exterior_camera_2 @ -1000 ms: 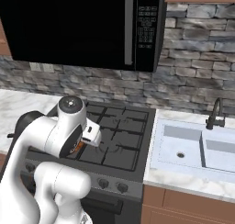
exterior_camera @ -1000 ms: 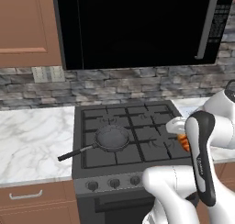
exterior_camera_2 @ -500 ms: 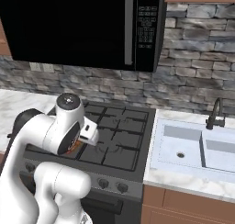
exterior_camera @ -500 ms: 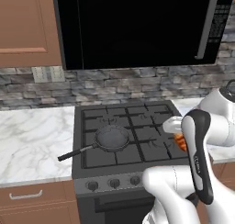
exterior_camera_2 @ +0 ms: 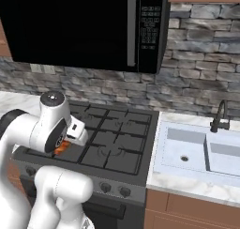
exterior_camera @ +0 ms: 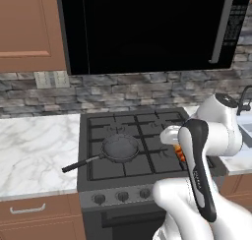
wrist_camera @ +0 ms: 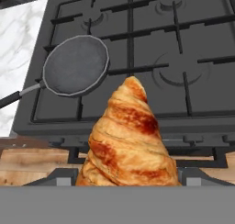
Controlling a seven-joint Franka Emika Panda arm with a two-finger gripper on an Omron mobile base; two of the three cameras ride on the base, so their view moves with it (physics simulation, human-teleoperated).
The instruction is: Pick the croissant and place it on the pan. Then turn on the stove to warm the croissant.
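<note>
The croissant stands between the finger tips of the gripper, held above the front edge of the stove. Its lower end is cut off at the bottom of the hand view, and the tips themselves show on either side of the pastry. In both base views only an orange sliver of it peeks past the white arm. The pan sits on the front-left burner, with nothing in it, its black handle running out over the marble counter and clipped at the picture's edge. The knobs line the stove front. A black microwave hangs above, a sink to the right.
</note>
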